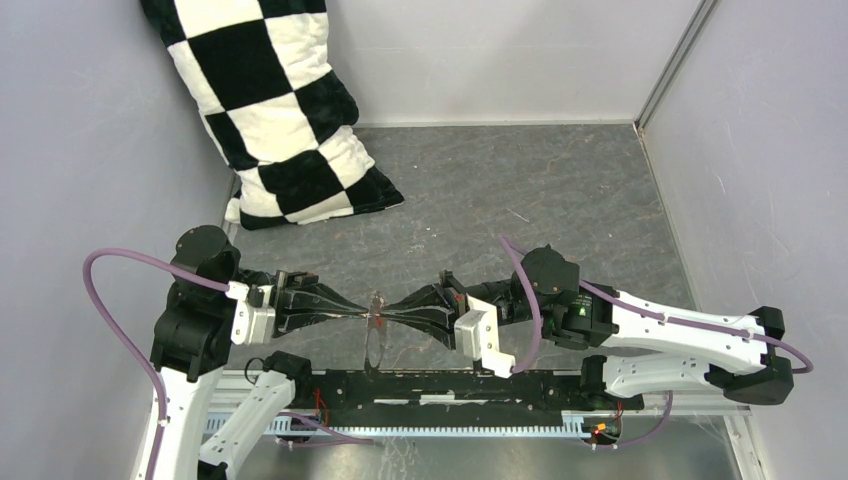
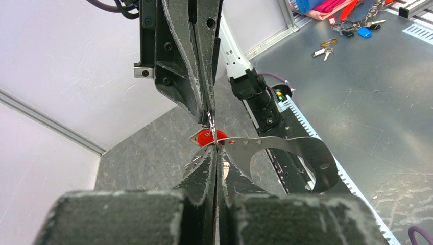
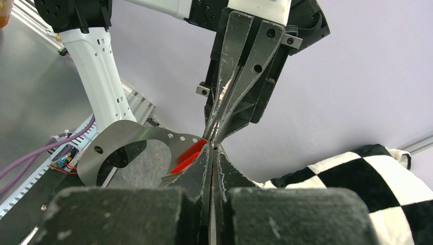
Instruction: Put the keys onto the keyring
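My two grippers meet tip to tip high over the grey table. The left gripper [image 1: 362,314] is shut on the keyring [image 2: 301,153], a thin grey band with small holes that loops out to one side of the tips. The loop also shows in the top view [image 1: 374,348] and in the right wrist view [image 3: 122,145]. The right gripper [image 1: 390,316] is shut, and the red-headed key [image 3: 186,157] lies against its tips. The red head [image 2: 206,137] sits right at the band's end, touching it. I see no blue-headed key near the grippers.
A black and white checked pillow [image 1: 275,110] leans in the far left corner. Grey walls close in the table on the left, back and right. A black rail [image 1: 450,385] runs along the near edge. Loose keys [image 2: 327,47] lie on the metal surface beyond it.
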Controlling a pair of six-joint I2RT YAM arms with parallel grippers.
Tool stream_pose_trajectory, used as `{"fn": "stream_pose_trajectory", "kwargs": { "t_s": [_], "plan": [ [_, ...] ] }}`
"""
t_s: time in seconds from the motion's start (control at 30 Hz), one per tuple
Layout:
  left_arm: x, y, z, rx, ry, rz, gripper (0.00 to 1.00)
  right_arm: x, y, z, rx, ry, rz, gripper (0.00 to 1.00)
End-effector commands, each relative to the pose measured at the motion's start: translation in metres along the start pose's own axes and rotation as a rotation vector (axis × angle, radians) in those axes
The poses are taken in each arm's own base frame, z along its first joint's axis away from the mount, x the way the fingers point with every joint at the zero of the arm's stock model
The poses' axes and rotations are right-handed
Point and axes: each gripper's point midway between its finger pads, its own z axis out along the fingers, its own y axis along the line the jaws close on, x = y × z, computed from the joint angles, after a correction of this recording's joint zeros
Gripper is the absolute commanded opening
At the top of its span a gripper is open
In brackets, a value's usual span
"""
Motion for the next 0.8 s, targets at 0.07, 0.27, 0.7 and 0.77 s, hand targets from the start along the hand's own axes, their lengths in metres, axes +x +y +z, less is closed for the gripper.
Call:
{"fn": "stream_pose_trajectory", "kwargs": {
  "t_s": [0.07, 0.27, 0.7, 0.77],
  "plan": [
    [-0.0072, 0.0007, 0.0003, 0.004, -0.003, -0.015, 0.02, -0.0259, -0.0113, 0.0009, 0.007, -0.068, -0.023, 0.01],
    [-0.0032, 0.0039, -0.0003, -0.014, 0.01, -0.026, 0.02, -0.0283, -0.0108, 0.0016, 0.001, -0.076, -0.025, 0.01],
    [-0.0006, 0.0028, -0.0005, -0.021, 0.016, -0.036, 0.02, -0.0314, -0.0141, 0.0081, -0.017, -0.079, -0.035, 0.0],
    [-0.0007, 0.003, -0.0005, -0.021, 0.016, -0.036, 0.02, -0.0314, -0.0137, 0.0084, -0.022, -0.078, -0.034, 0.0]
  ]
}}
